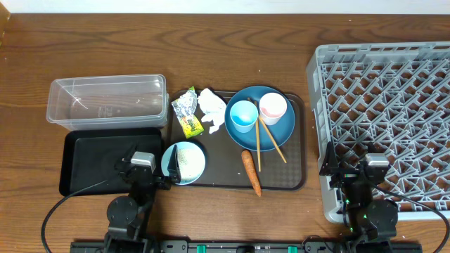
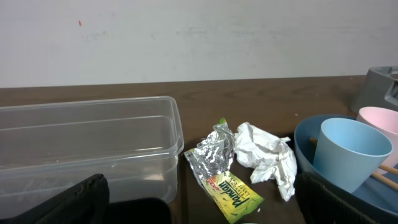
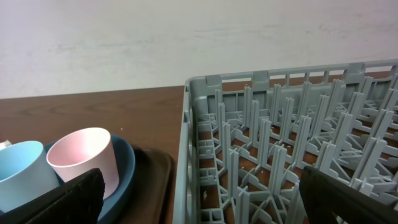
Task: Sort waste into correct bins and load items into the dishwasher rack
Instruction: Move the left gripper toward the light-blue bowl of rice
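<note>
While both arms sat at the near edge of the tabletop, the left gripper was spread wide over the black tray, and the right gripper was equally spread over the grey rack. The likeliest first pick, I judged, was the snack wrapper. It lay at one o'clock from the left gripper, the nearer arm, its long axis running eleven to five, just beside the tissue. Its red script starting "P" was too crumpled to read. Farther off, at eleven o'clock, stood the clear tub.
</note>
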